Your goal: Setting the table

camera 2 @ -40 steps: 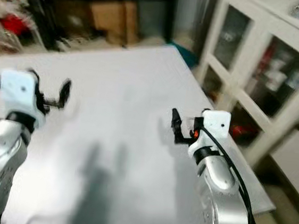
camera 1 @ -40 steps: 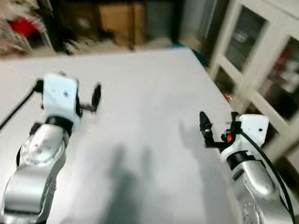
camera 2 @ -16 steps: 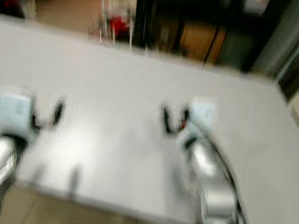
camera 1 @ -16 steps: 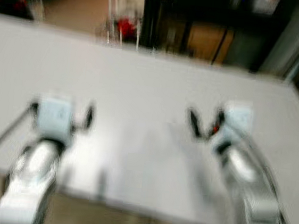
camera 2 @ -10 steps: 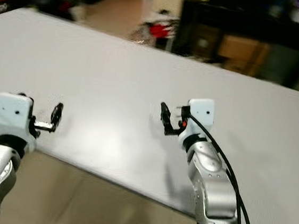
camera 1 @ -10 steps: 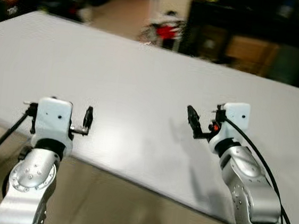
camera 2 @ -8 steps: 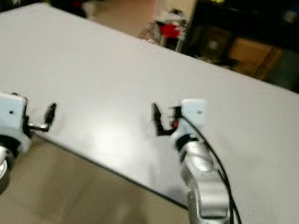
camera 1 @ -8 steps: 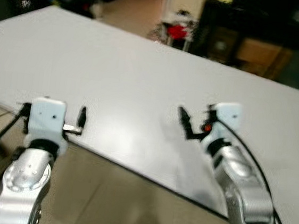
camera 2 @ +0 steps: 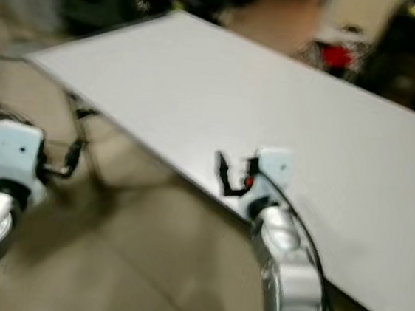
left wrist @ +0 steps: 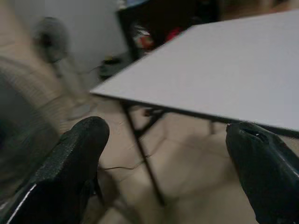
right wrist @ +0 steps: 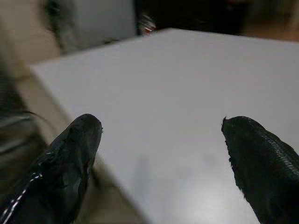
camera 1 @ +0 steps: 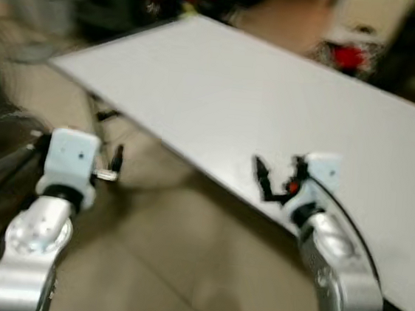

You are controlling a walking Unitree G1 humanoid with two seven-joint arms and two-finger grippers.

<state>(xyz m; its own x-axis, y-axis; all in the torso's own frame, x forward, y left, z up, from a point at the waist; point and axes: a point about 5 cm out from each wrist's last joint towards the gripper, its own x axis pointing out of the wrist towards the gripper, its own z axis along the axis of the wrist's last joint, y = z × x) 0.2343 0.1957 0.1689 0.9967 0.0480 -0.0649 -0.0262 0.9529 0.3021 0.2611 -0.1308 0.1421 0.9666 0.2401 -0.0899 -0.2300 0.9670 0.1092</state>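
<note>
A bare white table (camera 1: 272,103) runs diagonally across the head views, which are blurred, and its left corner is in sight. Nothing lies on it. My left gripper (left wrist: 166,137) hangs open over the beige floor, off the table's near edge; one black finger (camera 1: 116,159) shows beside its white wrist box. In its wrist view the table's corner (left wrist: 224,79) is ahead and above the fingers. My right gripper (camera 1: 275,179) is open and empty, just over the table's near edge. Its wrist view looks along the white tabletop (right wrist: 177,79).
Beige tiled floor (camera 1: 180,271) lies below and left of the table. A dark folding table leg (left wrist: 140,144) stands under the corner. A standing fan (left wrist: 49,35) and dark furniture with red things (camera 1: 348,57) are beyond the table.
The camera has swung, so the table now sits further right and its left corner shows. The left gripper is now over the floor instead of the tabletop. Both grippers stay open.
</note>
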